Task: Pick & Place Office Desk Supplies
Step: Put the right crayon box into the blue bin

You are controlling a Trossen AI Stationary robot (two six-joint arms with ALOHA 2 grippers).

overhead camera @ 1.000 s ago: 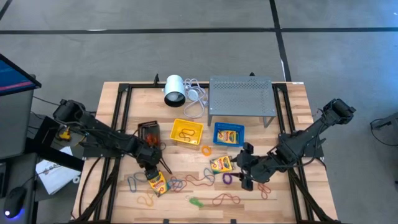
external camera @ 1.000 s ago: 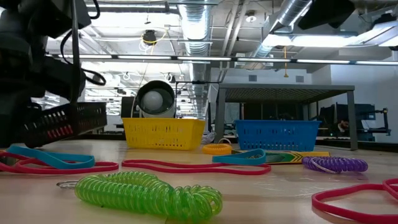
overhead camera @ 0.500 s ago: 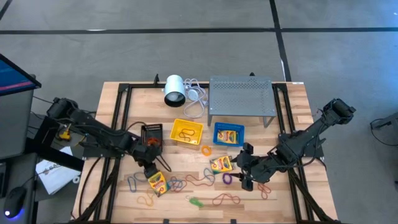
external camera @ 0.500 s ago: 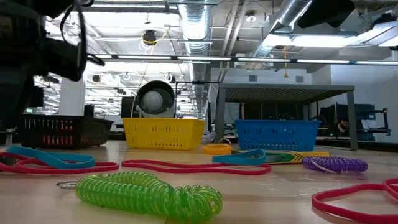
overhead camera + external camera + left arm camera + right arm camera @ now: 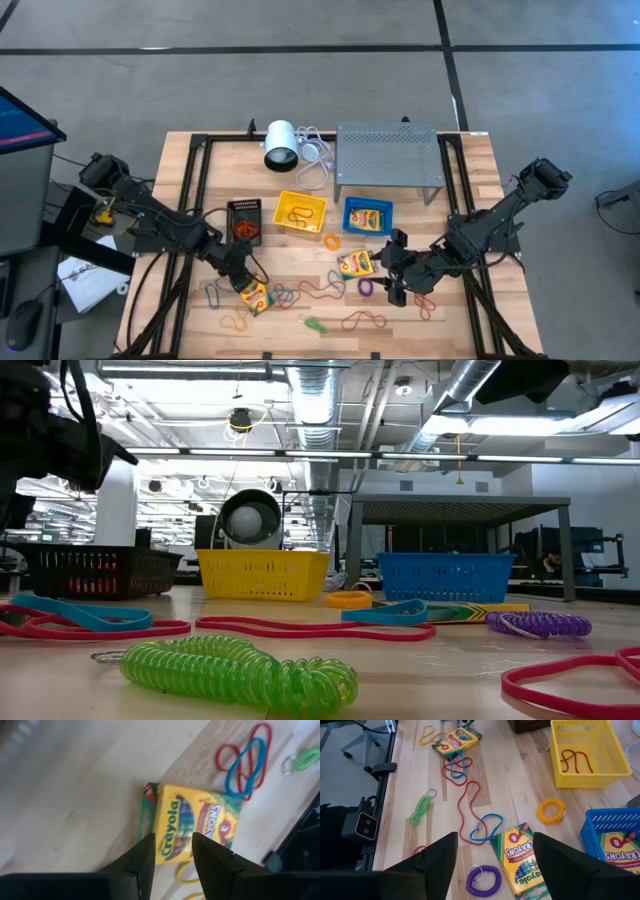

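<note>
Just beside the black basket [image 5: 243,217], the left gripper [image 5: 171,851] hovers over a crayon box [image 5: 192,828] with fingers apart, while the right gripper [image 5: 492,851] waits open.

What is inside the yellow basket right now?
The yellow basket holds a red rubber band lying loose on its floor. Nothing else shows inside; the right wrist view sees most of the floor, only the near wall hides a strip.

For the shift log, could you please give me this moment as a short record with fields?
left pincer: open, poised over a crayon box lying flat on the table
right pincer: open, above another crayon box
black basket: on table, beside yellow basket
blue basket: holds a crayon box
loose items: rubber bands, green coil
</note>
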